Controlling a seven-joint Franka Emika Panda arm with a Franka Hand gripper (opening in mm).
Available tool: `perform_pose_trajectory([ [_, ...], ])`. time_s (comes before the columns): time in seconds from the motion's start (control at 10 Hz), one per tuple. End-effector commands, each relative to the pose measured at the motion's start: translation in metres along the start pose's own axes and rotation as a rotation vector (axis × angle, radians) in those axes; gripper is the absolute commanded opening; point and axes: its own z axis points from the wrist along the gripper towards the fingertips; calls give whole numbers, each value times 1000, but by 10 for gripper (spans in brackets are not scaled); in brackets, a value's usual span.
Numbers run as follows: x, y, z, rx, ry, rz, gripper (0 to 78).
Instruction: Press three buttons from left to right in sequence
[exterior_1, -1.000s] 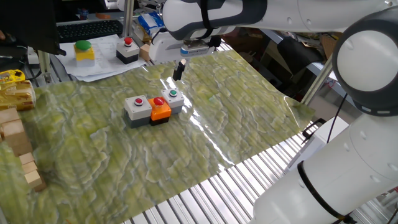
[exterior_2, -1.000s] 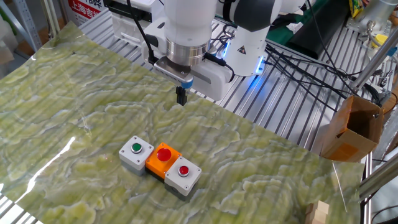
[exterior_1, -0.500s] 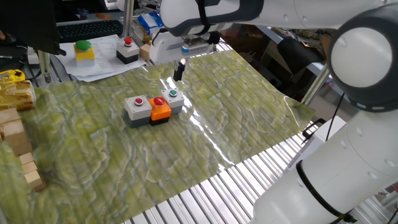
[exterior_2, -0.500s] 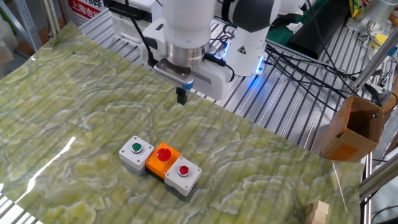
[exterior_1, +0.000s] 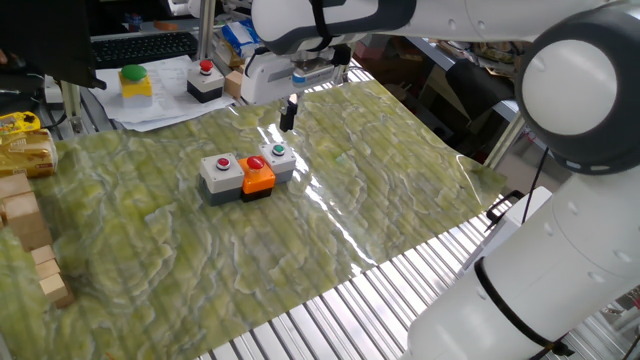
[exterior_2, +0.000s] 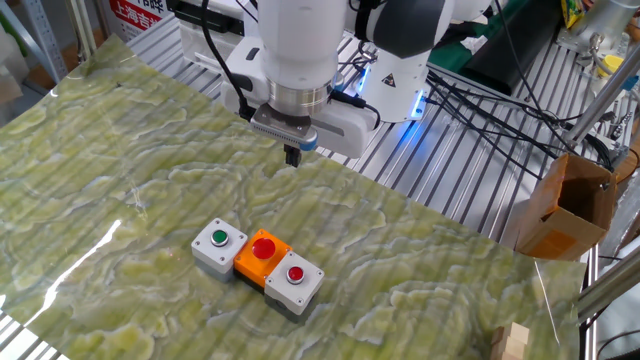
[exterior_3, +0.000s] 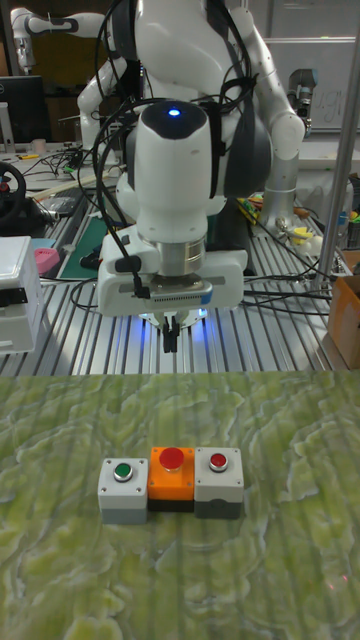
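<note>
The three buttons sit in a touching row on the green mat. In one fixed view they are the grey box with a red cap (exterior_1: 219, 171), the orange box with a red cap (exterior_1: 257, 173) and the grey box with a green cap (exterior_1: 279, 158). They show again in the other fixed view (exterior_2: 262, 262) and the tall fixed view (exterior_3: 171, 483). My gripper (exterior_1: 287, 121) hangs above the mat behind the row, on the robot-base side, apart from every box. Its fingers (exterior_3: 172, 338) point straight down and press together with nothing held. From the other fixed view the gripper (exterior_2: 293, 158) hovers over the mat's far edge.
A yellow box with a big green button (exterior_1: 135, 82) and a black-based box with a red button (exterior_1: 205, 82) stand off the mat at the back. Wooden blocks (exterior_1: 28, 230) lie at its left edge. A cardboard box (exterior_2: 565, 205) stands on the slatted table.
The wrist has turned and shifted a little above the mat's back edge, while the fingertips stay almost where they were. The button boxes have not moved.
</note>
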Motion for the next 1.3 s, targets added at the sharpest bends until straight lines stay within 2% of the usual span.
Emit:
perform_pose_trajectory([
  [0.1,0,0,-1,1,-2,0,0],
  [1.1,-1,0,-1,-20,-18,-5,0],
  [1.3,-1,0,-1,-8,-34,6,0],
])
